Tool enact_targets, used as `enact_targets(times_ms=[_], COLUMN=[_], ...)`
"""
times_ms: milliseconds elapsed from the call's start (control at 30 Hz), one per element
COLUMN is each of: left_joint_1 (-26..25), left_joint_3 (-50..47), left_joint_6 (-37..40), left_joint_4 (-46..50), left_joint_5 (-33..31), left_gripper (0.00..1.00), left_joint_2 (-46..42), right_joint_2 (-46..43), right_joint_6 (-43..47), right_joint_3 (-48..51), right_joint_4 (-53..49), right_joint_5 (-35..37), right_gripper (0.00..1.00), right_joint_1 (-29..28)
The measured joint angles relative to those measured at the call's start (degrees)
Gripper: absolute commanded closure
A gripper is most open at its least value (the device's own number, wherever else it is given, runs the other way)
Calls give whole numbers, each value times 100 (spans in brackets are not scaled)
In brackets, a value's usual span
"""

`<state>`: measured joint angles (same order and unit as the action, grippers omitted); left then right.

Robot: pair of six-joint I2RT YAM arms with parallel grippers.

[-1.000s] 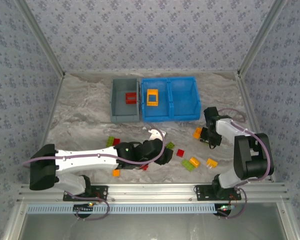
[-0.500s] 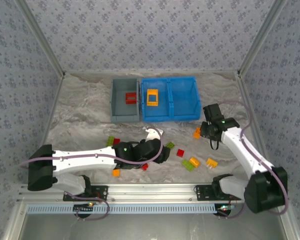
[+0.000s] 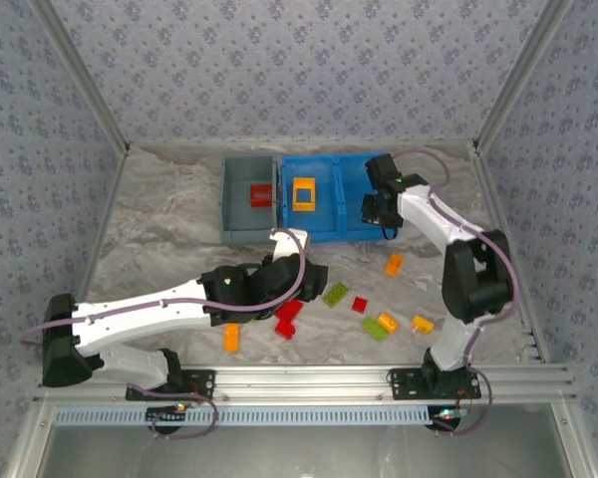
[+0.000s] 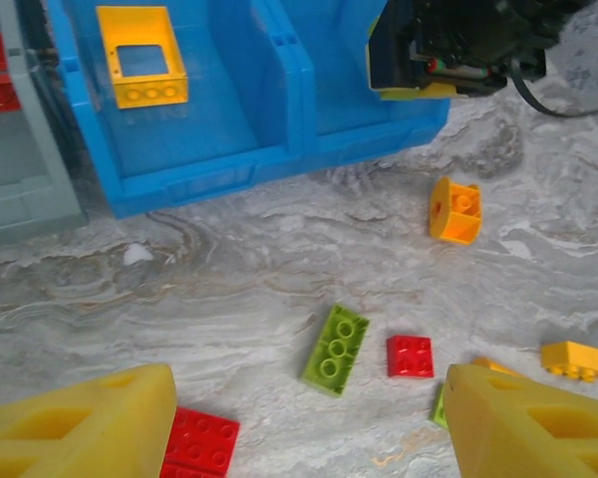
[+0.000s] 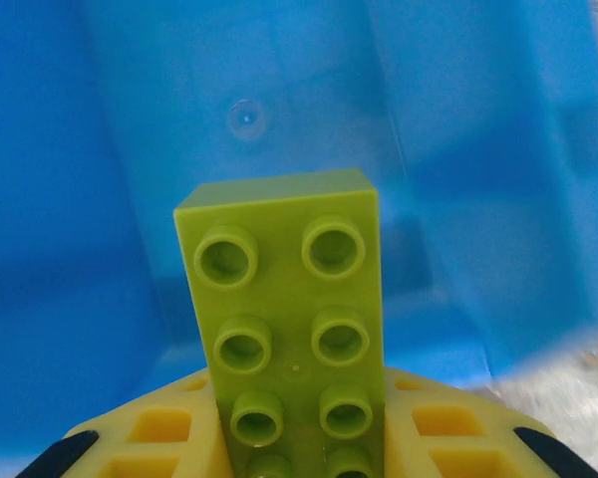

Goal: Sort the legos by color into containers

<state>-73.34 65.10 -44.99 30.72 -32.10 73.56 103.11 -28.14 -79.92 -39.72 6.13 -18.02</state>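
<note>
me: Right hand [image 3: 381,206] has swung off the counter [image 3: 159,229] and up to the blue bin [image 3: 319,235] over the last second. Left hand [image 4: 304,418] has pulled up and back, so the red bricks [image 3: 287,317] near it now show in full.

rev: right hand state?

me: Clamped on a lime brick [image 5: 284,319], studs toward the wrist camera, long end sticking out past the fingertips. Directly beyond it is the bare floor of the bin's right compartment [image 3: 364,189]. My read is that it's parked there to drop green into the free slot. The orange frame [image 3: 304,193] has the compartment to its left, and the reds [image 3: 262,195] sit in the gray bin [image 3: 247,235] further left.

rev: left?

me: Fingers apart, nothing between them, hovering over the counter. Just ahead of it are a loose green brick [image 4: 335,349] and a red square [image 4: 410,356], just beside each other. Further ahead and to the right is an orange brick [image 4: 455,210], tipped on its side. The red bricks are right by its left finger.

rev: blockers?

me: None for the drop as far as I can tell. For the left hand, green and red lie close together, so grabbing one could nudge the other.
</note>
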Motion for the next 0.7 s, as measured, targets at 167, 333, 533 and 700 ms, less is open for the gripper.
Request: enact_targets(times_ms=[167, 333, 533, 700], left_joint_1=[22, 107, 929, 2118], left_joint_3=[0, -2, -282, -1023], left_joint_6=[-120, -358, -833, -925], left_joint_4=[369, 848, 1523, 1755], left_joint_5=[-190, -315, -31, 752], left_gripper=[29, 29, 29, 32], left_joint_2=[-221, -444, -743, -828], right_joint_2=[509, 413, -710, -2793], right_joint_6=[105, 122, 122, 173], right_joint_3=[-195, -275, -168, 1078], right_joint_4=[-24, -83, -109, 734], right_joint_5=[13, 46, 424, 584], right_gripper=[45, 40, 42, 40], right_joint_1=[26, -24, -424, -1633])
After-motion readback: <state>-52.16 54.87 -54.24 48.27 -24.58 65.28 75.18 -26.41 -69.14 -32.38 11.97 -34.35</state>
